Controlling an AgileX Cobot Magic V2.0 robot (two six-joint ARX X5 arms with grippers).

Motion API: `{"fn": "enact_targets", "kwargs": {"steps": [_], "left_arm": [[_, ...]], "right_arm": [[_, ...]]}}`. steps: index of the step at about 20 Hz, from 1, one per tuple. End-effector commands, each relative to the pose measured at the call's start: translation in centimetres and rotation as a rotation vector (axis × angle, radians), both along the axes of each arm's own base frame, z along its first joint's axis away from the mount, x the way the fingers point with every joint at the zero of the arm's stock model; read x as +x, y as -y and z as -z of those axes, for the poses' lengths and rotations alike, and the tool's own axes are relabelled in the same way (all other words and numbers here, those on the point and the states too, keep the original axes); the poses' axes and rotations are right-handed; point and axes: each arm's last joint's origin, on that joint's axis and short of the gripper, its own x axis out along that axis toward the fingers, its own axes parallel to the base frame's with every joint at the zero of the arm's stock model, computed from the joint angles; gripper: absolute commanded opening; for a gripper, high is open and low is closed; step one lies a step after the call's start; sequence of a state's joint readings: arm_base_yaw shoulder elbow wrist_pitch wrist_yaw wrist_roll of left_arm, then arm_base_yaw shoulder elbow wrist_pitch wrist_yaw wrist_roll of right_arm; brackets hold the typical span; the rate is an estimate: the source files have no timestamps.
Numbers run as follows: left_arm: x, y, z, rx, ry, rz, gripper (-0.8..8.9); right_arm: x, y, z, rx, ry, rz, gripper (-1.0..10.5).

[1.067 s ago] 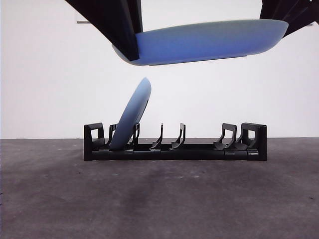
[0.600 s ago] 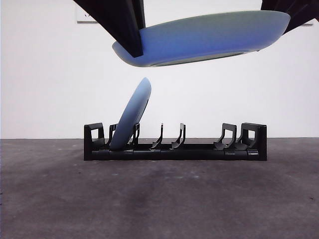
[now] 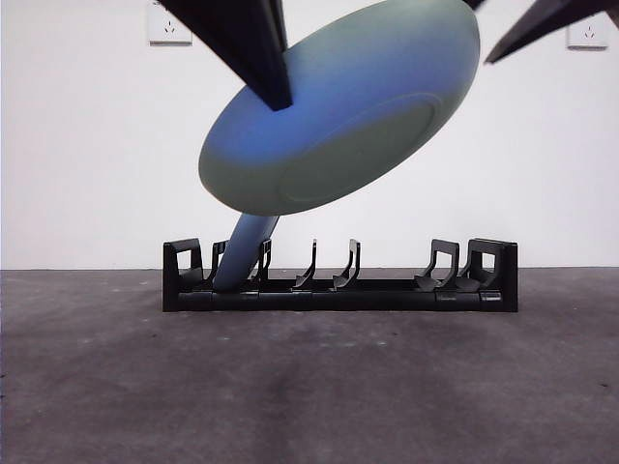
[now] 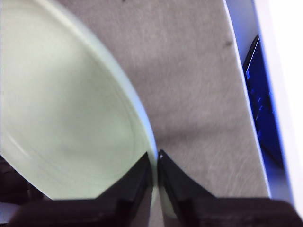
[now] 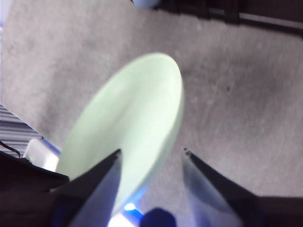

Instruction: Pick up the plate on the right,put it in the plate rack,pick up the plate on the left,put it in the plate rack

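Plates: two are counted, one plate in the air [image 3: 338, 116] and one plate in the rack [image 3: 242, 253].
Plate racks: one plate rack [image 3: 338, 290] is seen on the bench [image 3: 309, 387].
Grippers: two are seen, the left gripper [image 4: 155, 163] and the right gripper [image 5: 151, 158].
Wall sockets: two are counted, one socket [image 3: 167, 23] and another socket [image 3: 588, 34].

The right end effector [image 5: 150, 163] has its 2 jaws spread apart, gripping nothing. A pale green plate [image 5: 130, 127] hangs tilted beyond them, over the grey bench [image 5: 246, 109].
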State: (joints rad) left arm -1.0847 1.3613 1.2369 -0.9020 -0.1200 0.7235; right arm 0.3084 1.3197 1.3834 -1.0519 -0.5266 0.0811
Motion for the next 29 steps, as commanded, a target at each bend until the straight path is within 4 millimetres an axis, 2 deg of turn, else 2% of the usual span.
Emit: {"fn": "enact_targets", "kwargs": {"steps": [1, 4, 8, 12, 14, 17, 21, 29], "left_arm": [[0.1, 0.3, 0.1, -0.039, -0.027, -0.005, -0.08], [0.8, 0.7, -0.3, -0.155, -0.062, -0.023, -0.08], [3.5, 1.1, -2.1, -0.486, -0.117, -0.132, -0.08], [7.1, 0.3, -4.5, -0.845, -0.145, -0.267, -0.09], [8.7, -0.6, -5.4, -0.968, -0.14, -0.302, -0.09], [10.9, -1.6, -5.7, -1.068, -0.141, -0.333, -0.09], [14.0, -1.4, -3.4, -1.072, -0.164, -0.395, -0.09], [18.9, -0.6, 2.7, -0.999, -0.194, -0.5, -0.09]], "right_arm": [[-0.4, 0.0, -2.0, 0.01, 0.079, -0.008, 2.6], [-1.9, 0.9, -5.8, -0.061, 0.244, 0.077, 2.6], [-6.7, 3.3, -10.1, -0.222, 0.477, 0.255, 2.6], [-11.7, 5.0, -11.0, -0.225, 0.514, 0.276, 2.6], [-13.5, 5.6, -10.8, -0.235, 0.488, 0.268, 2.5], [-15.3, 6.0, -10.3, -0.21, 0.423, 0.224, 2.5], [-16.4, 6.0, -10.4, -0.109, 0.413, 0.17, 2.5], [-16.5, 6.0, -10.4, -0.108, 0.415, 0.172, 2.5]]}}
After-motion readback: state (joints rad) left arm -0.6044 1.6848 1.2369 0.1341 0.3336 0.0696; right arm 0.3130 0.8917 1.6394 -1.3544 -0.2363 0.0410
